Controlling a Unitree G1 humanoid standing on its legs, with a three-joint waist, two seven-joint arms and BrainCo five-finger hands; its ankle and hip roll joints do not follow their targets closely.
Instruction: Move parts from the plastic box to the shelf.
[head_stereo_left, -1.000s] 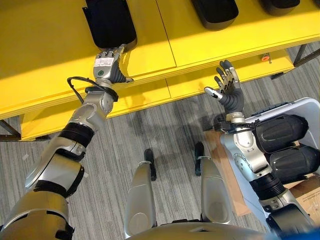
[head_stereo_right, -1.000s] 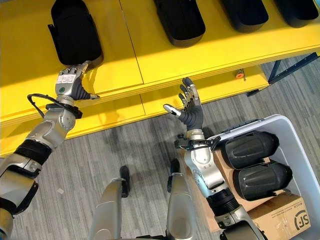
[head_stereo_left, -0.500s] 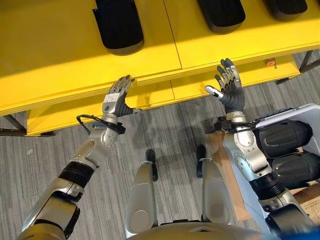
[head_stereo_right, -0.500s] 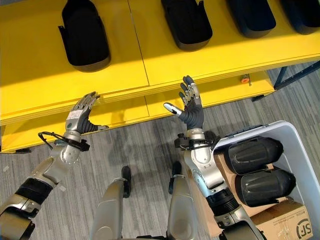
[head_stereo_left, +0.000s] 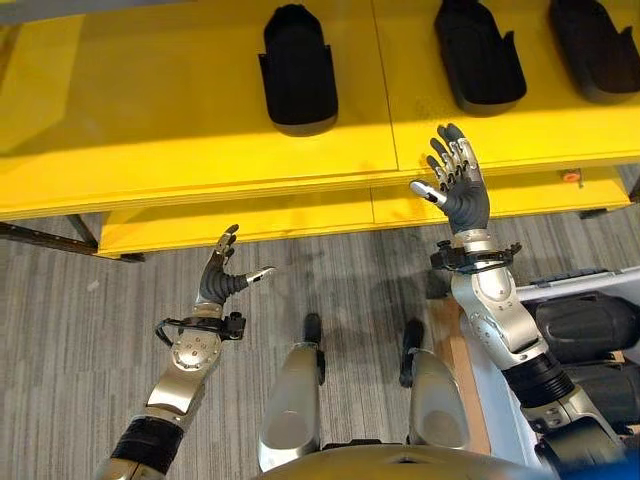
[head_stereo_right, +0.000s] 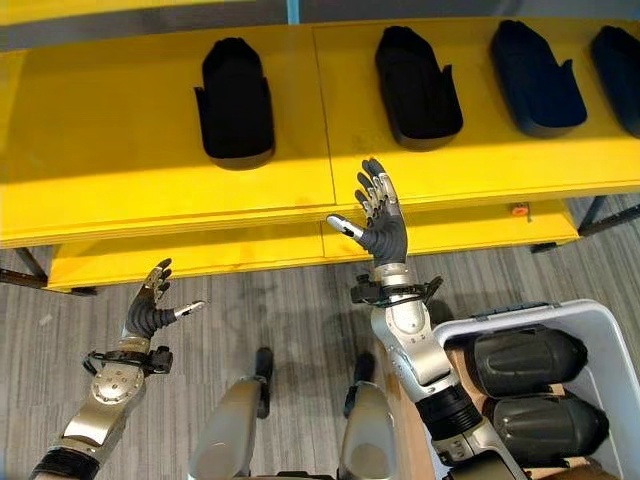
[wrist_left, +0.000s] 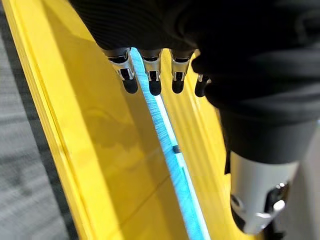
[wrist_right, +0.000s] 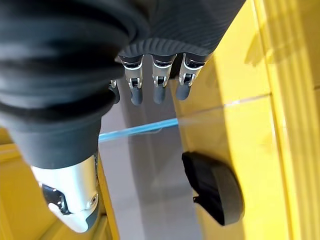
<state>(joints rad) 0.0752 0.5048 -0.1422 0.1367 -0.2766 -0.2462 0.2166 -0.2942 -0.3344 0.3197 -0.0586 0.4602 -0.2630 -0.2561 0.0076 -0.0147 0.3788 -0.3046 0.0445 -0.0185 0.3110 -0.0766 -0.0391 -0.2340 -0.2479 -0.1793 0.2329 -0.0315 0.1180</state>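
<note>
Both hands are empty with fingers spread: the left hand (head_stereo_left: 222, 280) hangs low over the floor at lower left, the right hand (head_stereo_left: 455, 185) is raised at centre right before the yellow shelf (head_stereo_left: 150, 120), likely between trips. Black parts (head_stereo_left: 296, 68) lie spaced along the shelf; more wait in the plastic box (head_stereo_right: 545, 395) at lower right on grey striped carpet (head_stereo_left: 80, 330)

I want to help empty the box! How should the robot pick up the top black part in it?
Probably from above, with the right hand, fingers round the narrower middle of the upper part. It lies hollow side down in the plastic box, rounded top exposed, close against the part below, so there is little room from the sides.
</note>
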